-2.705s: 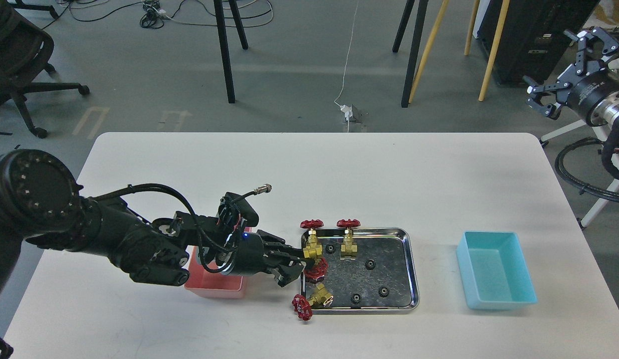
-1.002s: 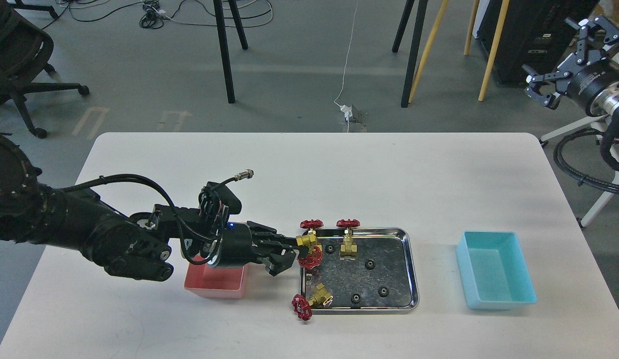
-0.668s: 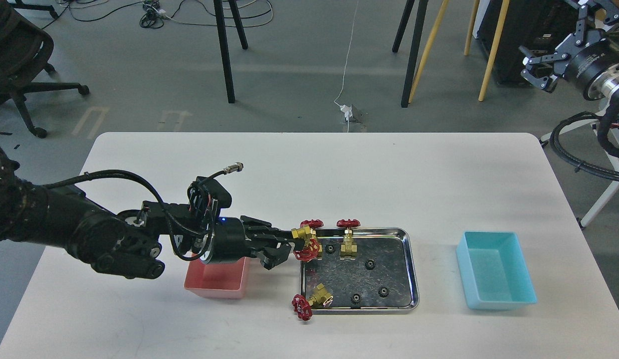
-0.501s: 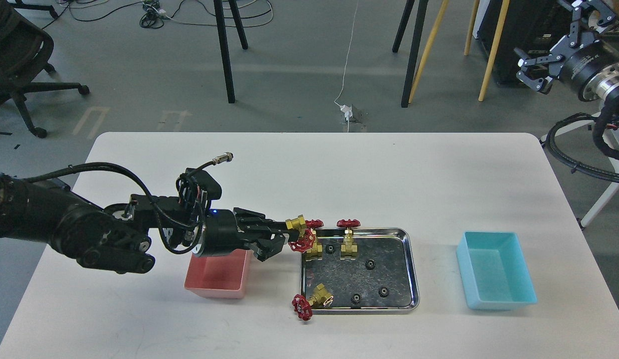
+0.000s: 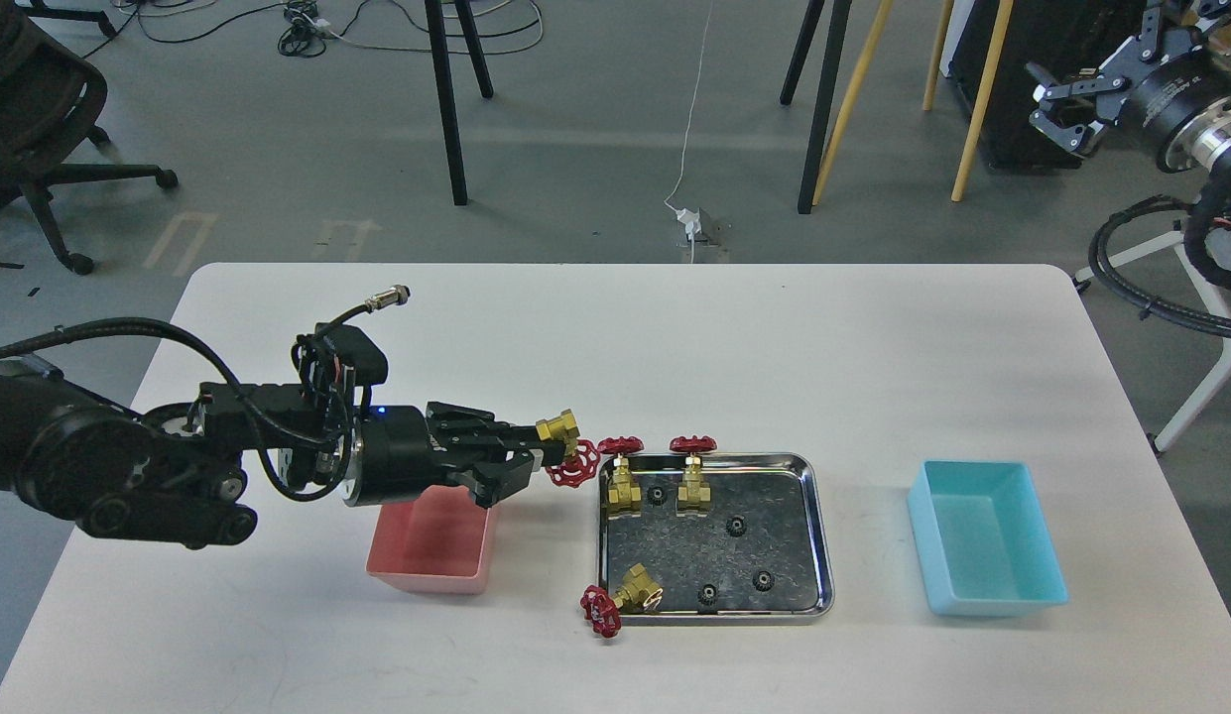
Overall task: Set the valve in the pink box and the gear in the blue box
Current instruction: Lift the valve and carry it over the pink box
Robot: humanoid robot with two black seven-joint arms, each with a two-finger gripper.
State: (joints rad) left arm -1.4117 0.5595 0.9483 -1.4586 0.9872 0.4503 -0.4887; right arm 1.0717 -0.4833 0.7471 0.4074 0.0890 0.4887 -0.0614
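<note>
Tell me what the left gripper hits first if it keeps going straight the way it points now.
The left gripper, shut on a valve, points right. Straight ahead stand the two upright valves at the steel tray's far-left corner; the nearer valve would likely be met first, unless the gripper is high enough to pass over it.

Valve (image 5: 563, 448): shiny brass body, matt red handwheel. Steel tray (image 5: 818, 526): polished metal, mirror-glossy rim, mottled reflective floor. Gears (image 5: 737, 525): dull black. Pink box (image 5: 431, 550) and blue box (image 5: 987, 540): smooth plastic, satin. Table (image 5: 774, 347): matt white, smooth. Left gripper (image 5: 531, 458): matt black.
</note>
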